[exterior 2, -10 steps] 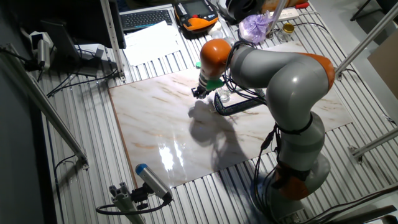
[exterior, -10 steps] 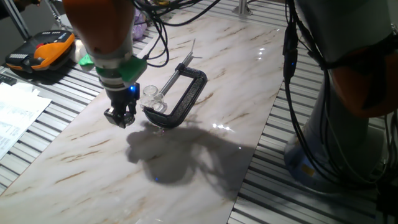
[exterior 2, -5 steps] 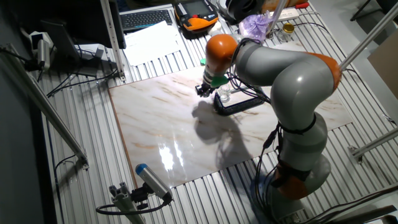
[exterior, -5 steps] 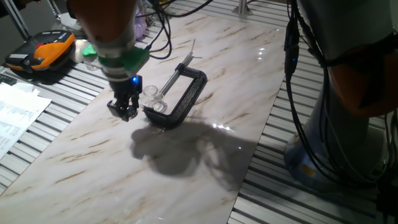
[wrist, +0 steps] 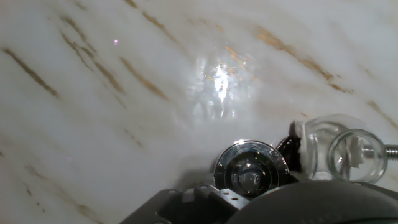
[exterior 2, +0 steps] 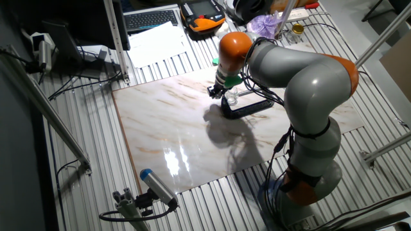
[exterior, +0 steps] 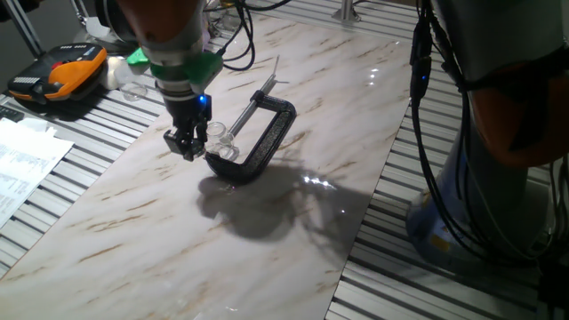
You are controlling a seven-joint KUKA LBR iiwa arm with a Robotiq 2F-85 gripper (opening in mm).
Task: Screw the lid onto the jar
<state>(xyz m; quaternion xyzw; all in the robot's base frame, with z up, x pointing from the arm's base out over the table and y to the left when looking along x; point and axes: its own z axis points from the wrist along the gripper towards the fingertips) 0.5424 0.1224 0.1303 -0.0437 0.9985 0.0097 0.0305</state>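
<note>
My gripper (exterior: 187, 148) hangs well above the marble table (exterior: 293, 222), close to the left of the jar (exterior: 216, 135). In the hand view a round silvery lid (wrist: 251, 170) with a dark centre sits between the fingers, so the gripper looks shut on it. The small clear jar (wrist: 323, 148) stands to the lid's right, apart from it, with its round mouth showing. In the other fixed view the gripper (exterior 2: 214, 91) is next to the jar (exterior 2: 231, 99).
A big black C-clamp (exterior: 265, 133) with a steel screw rod lies right behind the jar, its rod end touching the glass. An orange and black device (exterior: 58, 73) and papers (exterior: 22, 169) lie off the table's left edge. Cables hang at the right.
My gripper has moved right and toward the back of the table, staying beside the jar and clamp. The jar and clamp have not moved.
</note>
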